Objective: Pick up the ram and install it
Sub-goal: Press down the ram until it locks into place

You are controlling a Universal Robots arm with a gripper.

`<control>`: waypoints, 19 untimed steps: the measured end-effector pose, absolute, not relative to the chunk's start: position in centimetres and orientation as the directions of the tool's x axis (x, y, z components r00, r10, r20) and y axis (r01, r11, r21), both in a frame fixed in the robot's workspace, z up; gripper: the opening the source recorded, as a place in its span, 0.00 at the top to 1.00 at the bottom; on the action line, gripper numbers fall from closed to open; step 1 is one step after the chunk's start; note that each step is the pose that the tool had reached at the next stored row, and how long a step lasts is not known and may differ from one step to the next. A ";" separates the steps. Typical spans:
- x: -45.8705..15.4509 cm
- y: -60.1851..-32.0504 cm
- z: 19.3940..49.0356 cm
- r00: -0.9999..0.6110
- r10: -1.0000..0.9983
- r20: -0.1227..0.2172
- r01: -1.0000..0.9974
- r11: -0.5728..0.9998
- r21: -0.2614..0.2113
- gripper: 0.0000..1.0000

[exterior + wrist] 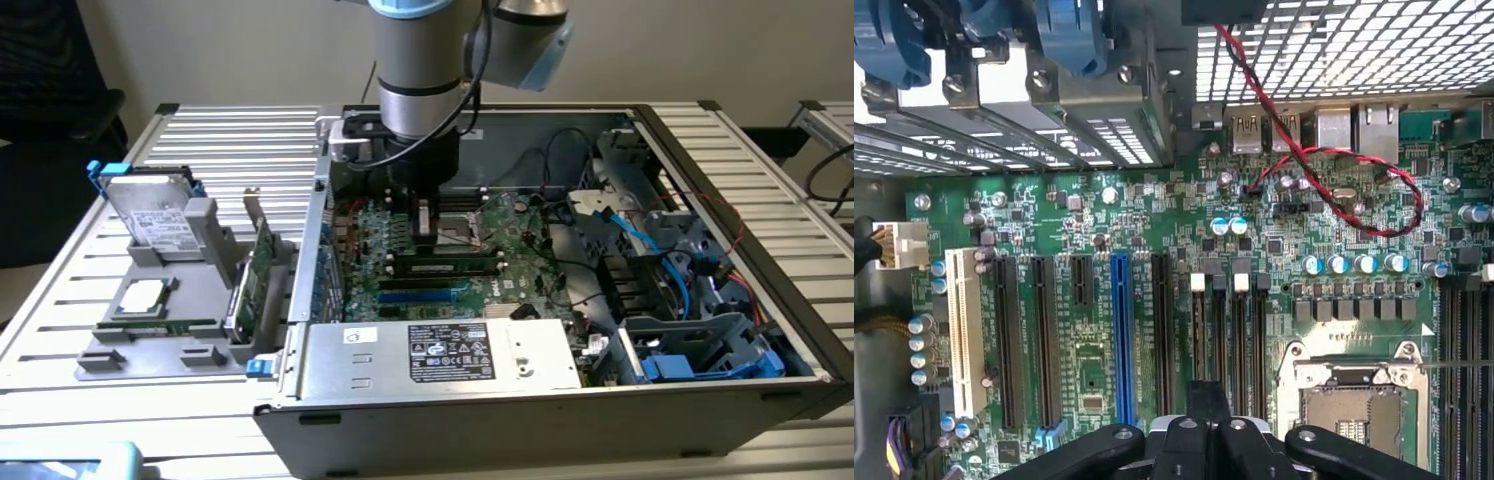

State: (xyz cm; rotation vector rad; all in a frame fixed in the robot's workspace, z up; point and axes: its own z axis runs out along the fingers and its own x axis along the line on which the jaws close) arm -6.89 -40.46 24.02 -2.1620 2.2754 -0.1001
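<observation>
Green motherboard lies flat in the open PC case, which sits on a slatted metal table.

- Arm comes down into the case at its far side, towards the exterior view's left. Gripper hangs over the board beside the CPU socket.
- In the wrist view the gripper shows as black linkages, with the CPU socket close by and the row of black expansion slots plus one blue slot further off.
- Gripper state: it is closed, and it is not pinching anything.
- The ram is outside the case, on the grey parts tray at the exterior view's left. It is a thin green stick along the tray's near edge, well apart from the gripper.
- Same tray: CPU chip just beyond the ram, hard drive leaning at the far end, and an expansion card on edge along the side nearest the case.
- Inside the case a seated stick sits in a memory slot near the socket, on the side towards the camera. It is long and dark and runs left-right. A blue slot lies nearer still.
- Power supply with a white-and-black label is against the near wall. Blue cables and drive cages are on the exterior view's right.
- In the wrist view a red-black wire loops over the board by the rear ports.
</observation>
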 end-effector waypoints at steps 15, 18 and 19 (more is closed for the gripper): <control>-7.5 -40.4 23.2 -0.052 -0.998 0.047 -0.998 0.050 -0.047 0.89; -7.5 -40.4 23.0 -0.052 -0.998 0.047 -0.998 0.050 -0.047 0.89; -7.5 -40.4 22.9 -0.052 -0.998 0.047 -0.998 0.050 -0.047 0.89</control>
